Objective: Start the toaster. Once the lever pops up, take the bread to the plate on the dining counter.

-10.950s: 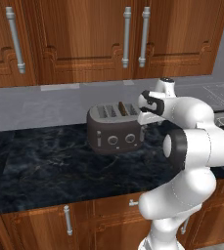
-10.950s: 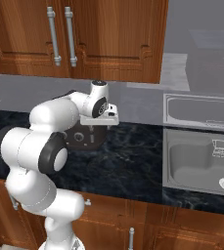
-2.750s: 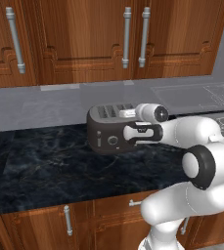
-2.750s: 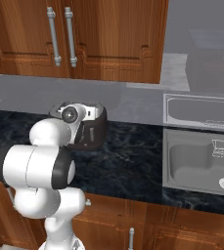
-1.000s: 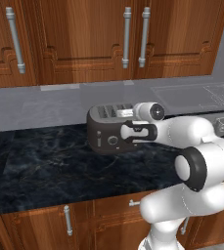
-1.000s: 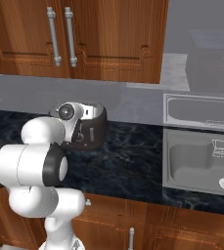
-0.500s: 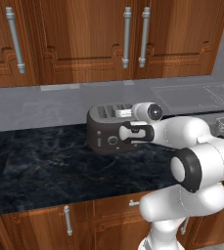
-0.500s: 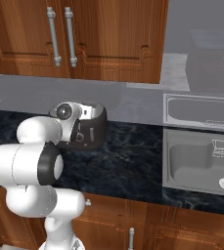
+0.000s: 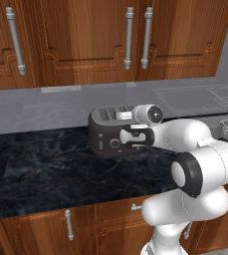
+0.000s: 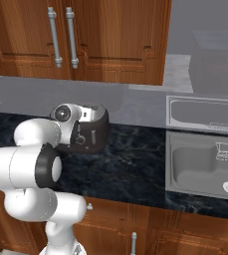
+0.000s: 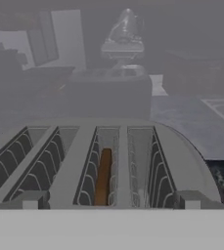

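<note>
Brown bread [image 11: 103, 177] sits mostly sunk in toaster [image 11: 108, 161] slot.

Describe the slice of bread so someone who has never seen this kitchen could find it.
On the black marbled counter under the wood wall cabinets sits a squat dark grey four-slot toaster. The thin brown bread slice stands down in one inner slot; the other slots look empty.

Toaster [image 9: 108, 137] on black counter [image 9: 46, 169]

A glossy white arm [image 9: 195, 149] of rounded segments with dark joint rings.
</note>
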